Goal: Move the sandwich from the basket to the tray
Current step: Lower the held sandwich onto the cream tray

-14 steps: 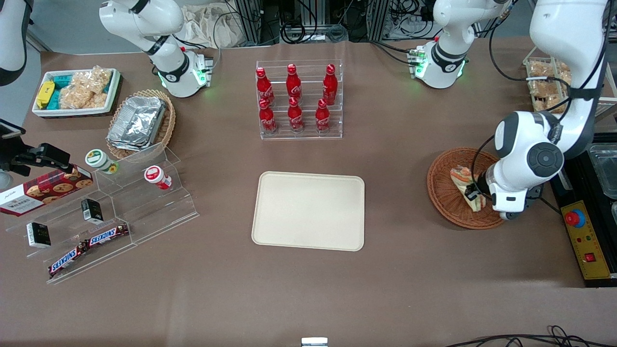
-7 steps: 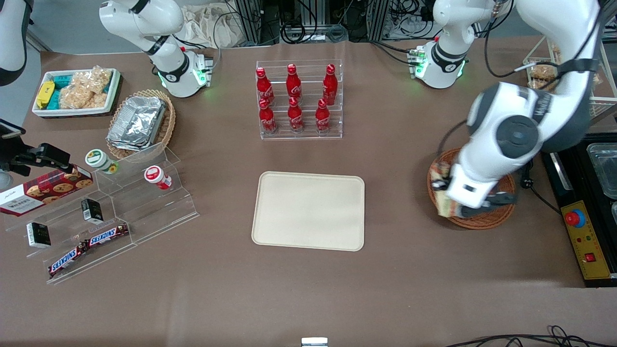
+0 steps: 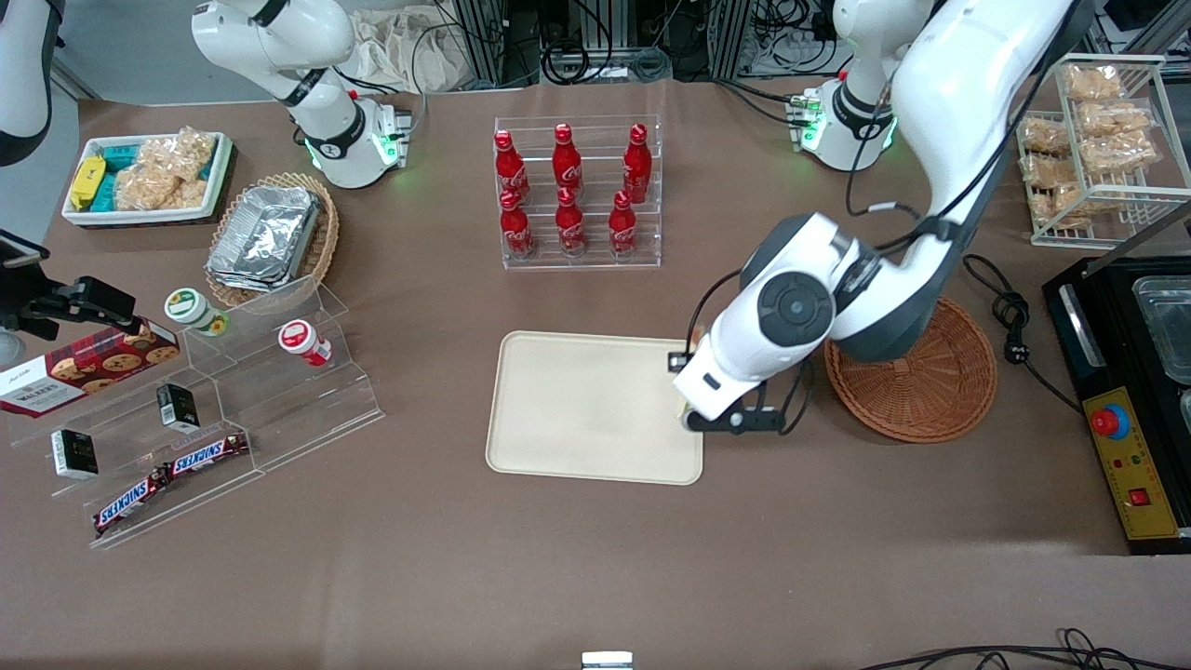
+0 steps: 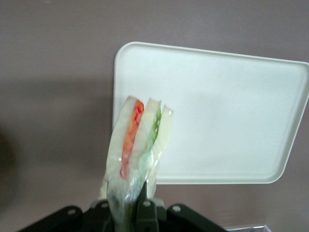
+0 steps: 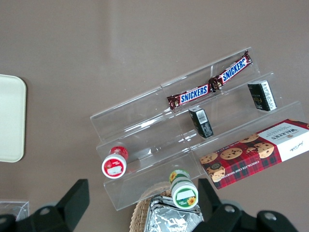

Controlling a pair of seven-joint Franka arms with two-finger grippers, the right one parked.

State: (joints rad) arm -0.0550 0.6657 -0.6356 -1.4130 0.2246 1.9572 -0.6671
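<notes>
Front view first: brown bench [image 3: 595, 558] with a flat cream-beige rectangular tray [image 3: 577, 409] near its middle. White working arm reaches down so its end effector [image 3: 687, 391] hangs over the tray's edge nearest the round reddish-brown woven wicker basket [image 3: 930, 381]. Basket sits just beside that edge of the tray, toward the working arm's end of the bench, and holds nothing visible. Arm's wrist hides most of the load; only a sliver of pale bread shows under it. Clear rack of six red cola bottles [image 3: 569, 195] stands farther from the camera than the tray.

Left wrist view: end effector [image 4: 129, 212] is clamped on the base of a triangular wrapped sandwich [image 4: 137, 145] of white bread with orange-red and green filling stripes. Sandwich is held in the air, its striped edge over the rim of the cream tray [image 4: 231, 121].

Right wrist view: tiered clear acrylic display stand [image 5: 193, 140] with chocolate bars, small jars and a red cookie box; one end of the cream tray [image 5: 9, 121] shows.
</notes>
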